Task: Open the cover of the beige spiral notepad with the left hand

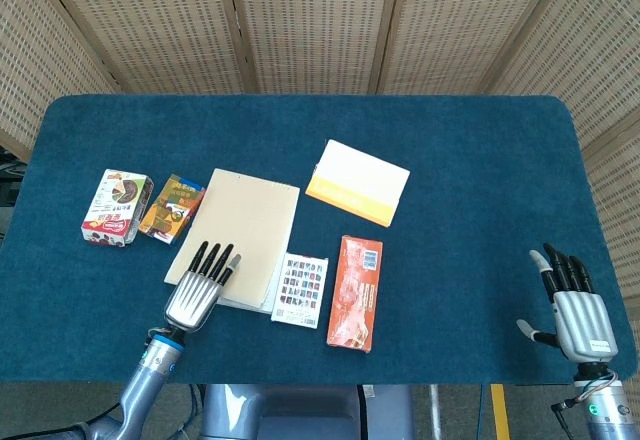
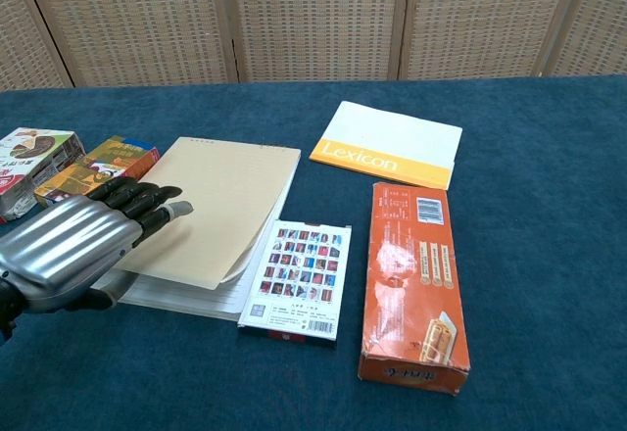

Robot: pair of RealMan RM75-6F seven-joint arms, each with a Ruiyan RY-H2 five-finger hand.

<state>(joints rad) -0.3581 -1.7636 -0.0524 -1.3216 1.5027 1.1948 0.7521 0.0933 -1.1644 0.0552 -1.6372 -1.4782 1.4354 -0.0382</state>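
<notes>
Left hand [image 2: 73, 245] at near-left corner of beige spiral notepad [image 2: 220, 206], fingers together over raised cover [image 2: 211, 240], thumb partly hidden; grip on cover unclear. Notepad sits left of stamp card [image 2: 297, 276], right of two snack boxes [image 1: 118, 206]. Advice: sweep cover up and over toward spiral edge, pages kept down. Right hand [image 1: 575, 305] far right, splayed, empty.

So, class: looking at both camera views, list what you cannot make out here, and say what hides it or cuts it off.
- Left hand, chest view: whether its fingertips grip the cover of the beige notepad or only rest on it; the hand's own back hides the contact.
- Right hand: outside the chest view entirely.
- Leftmost snack box, chest view: cut off by the left edge.
- Small print on the orange box, head view: too small to read.
</notes>
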